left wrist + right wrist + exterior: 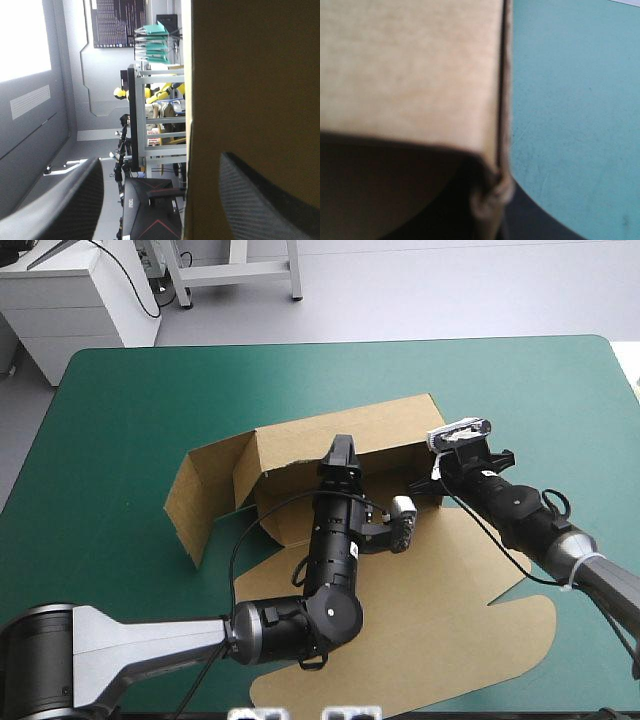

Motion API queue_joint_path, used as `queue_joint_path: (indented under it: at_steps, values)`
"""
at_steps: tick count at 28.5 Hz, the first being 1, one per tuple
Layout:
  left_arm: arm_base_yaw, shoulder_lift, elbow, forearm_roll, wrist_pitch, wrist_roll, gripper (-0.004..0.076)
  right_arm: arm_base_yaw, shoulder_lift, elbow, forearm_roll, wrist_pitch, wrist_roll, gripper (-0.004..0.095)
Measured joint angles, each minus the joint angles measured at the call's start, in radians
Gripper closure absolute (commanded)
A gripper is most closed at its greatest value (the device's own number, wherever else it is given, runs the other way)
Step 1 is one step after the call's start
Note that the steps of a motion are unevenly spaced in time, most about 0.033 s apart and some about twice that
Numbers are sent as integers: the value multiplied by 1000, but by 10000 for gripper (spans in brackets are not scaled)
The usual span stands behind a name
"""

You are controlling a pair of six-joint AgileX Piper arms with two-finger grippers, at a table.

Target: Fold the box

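Our left gripper (342, 448) straddles the brown box's (450, 585) raised wall, fingers apart; our right gripper (437, 478) clamps its corner.

left gripper (342, 447): fingers apart, reaching forward | right gripper (436, 478): fingers pinched together, angled inward

Right wrist cam: brown box (410, 70) wall sits right up close and fills most of the view, its corner edge nipped between the black fingers (545, 222) of the right gripper (492, 210), board slightly crumpled there, teal-green surface (570, 100) just beside that edge.
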Motion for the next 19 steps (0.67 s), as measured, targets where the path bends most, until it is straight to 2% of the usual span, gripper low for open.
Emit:
queue_joint_path:
  at_steps: [2,4,6,8,9,13,16,19]
  values:
    - [-35,0,0,-13,21,-11,254,0,22,-22,1,-2,0,909]
    - [-65,0,0,-31,36,-14,321,0,41,-40,1,-2,0,909]
    - [-82,0,0,-61,49,-15,486,0,54,-49,1,-2,0,909]
    - [-87,0,0,-113,55,-6,735,0,57,-51,1,-2,0,909]
    - [-86,0,0,-148,59,12,714,0,57,-51,1,-1,0,909]
    - [-86,-9,0,-228,55,127,714,0,57,-51,1,6,2,909]
    - [-76,-51,-8,-302,-34,159,714,0,57,-51,7,6,3,909]
    - [-18,-111,-50,-501,-148,252,714,0,57,-51,8,13,3,909]
